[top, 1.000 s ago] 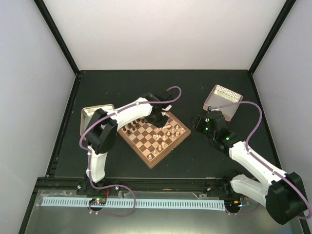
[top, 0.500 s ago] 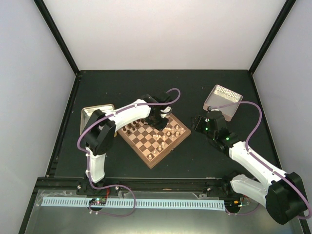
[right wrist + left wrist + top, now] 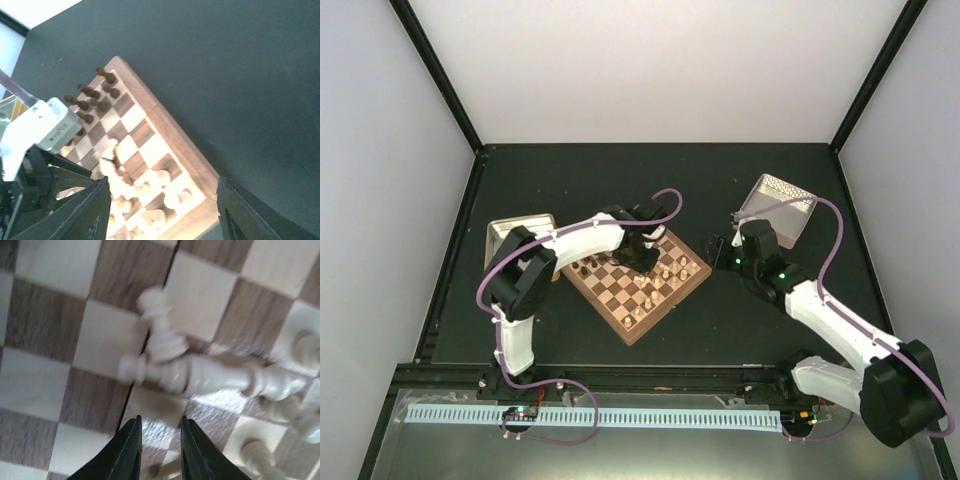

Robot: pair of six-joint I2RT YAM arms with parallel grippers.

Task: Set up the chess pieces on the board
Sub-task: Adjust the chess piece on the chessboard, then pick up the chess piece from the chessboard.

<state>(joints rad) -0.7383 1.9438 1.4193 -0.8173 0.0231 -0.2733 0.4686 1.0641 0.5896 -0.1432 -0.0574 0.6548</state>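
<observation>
Above toppled cream wooden chessmen (image 3: pixel 200 374) on the checkered brown-and-tan wooden board (image 3: pixel 172 131), the left gripper (image 3: pixel 160 421) is hovering narrow and empty; the right gripper (image 3: pixel 160 186) is gaping wide.

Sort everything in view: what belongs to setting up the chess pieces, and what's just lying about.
Job in hand: board; pale pieces; dark pieces.
Lying about: tray; bin.
</observation>
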